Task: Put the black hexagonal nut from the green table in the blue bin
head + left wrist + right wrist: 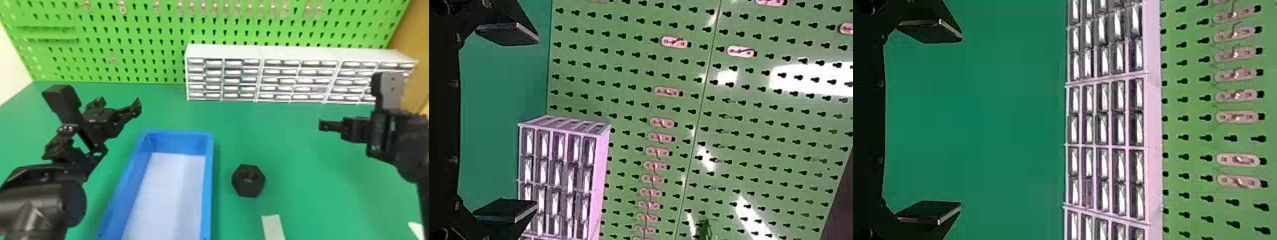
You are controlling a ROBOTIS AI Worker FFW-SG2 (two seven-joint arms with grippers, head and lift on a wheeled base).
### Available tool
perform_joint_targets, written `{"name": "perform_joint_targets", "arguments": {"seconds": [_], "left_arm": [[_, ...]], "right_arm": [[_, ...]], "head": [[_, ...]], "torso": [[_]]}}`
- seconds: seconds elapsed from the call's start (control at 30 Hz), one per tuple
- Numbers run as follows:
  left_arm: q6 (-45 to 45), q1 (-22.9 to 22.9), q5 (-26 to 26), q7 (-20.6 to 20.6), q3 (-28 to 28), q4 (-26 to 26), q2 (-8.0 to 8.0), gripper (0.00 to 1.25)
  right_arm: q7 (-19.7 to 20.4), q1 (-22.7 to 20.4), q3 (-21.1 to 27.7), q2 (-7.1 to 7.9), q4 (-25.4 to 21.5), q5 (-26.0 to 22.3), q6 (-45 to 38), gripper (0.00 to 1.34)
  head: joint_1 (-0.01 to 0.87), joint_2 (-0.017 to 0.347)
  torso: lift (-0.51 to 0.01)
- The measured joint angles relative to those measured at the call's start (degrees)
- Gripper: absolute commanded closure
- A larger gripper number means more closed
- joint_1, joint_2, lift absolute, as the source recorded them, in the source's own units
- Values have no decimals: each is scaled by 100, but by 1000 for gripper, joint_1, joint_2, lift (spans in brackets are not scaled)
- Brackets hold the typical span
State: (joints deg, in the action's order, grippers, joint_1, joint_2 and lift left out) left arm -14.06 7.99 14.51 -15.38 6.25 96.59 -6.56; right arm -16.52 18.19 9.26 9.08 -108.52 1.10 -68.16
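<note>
Nearest us, a pale strip (273, 228) lies on the green bench (287, 153); if we sweep a finger low on the way in, we may catch and drag it. Just beyond it sits the black hexagonal nut (239, 183), flat with its hole facing up, just beside the blue bin (208, 185) but apart from its right wall. That narrow gap is our main worry: coming down with a wide grip, a finger could land on the rim or shove the bin sideways. If we close across two corners rather than two flat sides, the nut may twist and slip out. Lifting too little would knock it against the wall, and letting go over the rim could drop it back outside. Farther off, the right tool (960, 121) is spread wide and empty, and seems our better choice; the left tool (536, 122), also wide apart and holding nothing, would have to cross the bin. Behind, the drawer cabinet (223, 52) stands before the pegboard (143, 41), where a long forward reach could bump it.
</note>
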Motion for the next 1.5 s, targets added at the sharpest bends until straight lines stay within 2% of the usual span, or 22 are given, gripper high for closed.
{"name": "perform_joint_targets", "arguments": {"seconds": [0.77, 1.1, 1.5], "left_arm": [[0, 23, -25, 0, -15, 0, -2, 124], [-1, 45, -35, 0, -27, 0, -3, 124], [-21, 80, -36, 0, -37, 0, 0, 124]], "right_arm": [[125, 605, -792, 23, -80, 124, -2115, 113], [123, 697, -1016, -51, 118, 39, -2184, 113], [123, 719, -1137, -261, 437, -30, -2184, 113]], "head": [[666, 32], [666, 32], [666, 32]], "torso": [[-100], [-100], [-100]]}}
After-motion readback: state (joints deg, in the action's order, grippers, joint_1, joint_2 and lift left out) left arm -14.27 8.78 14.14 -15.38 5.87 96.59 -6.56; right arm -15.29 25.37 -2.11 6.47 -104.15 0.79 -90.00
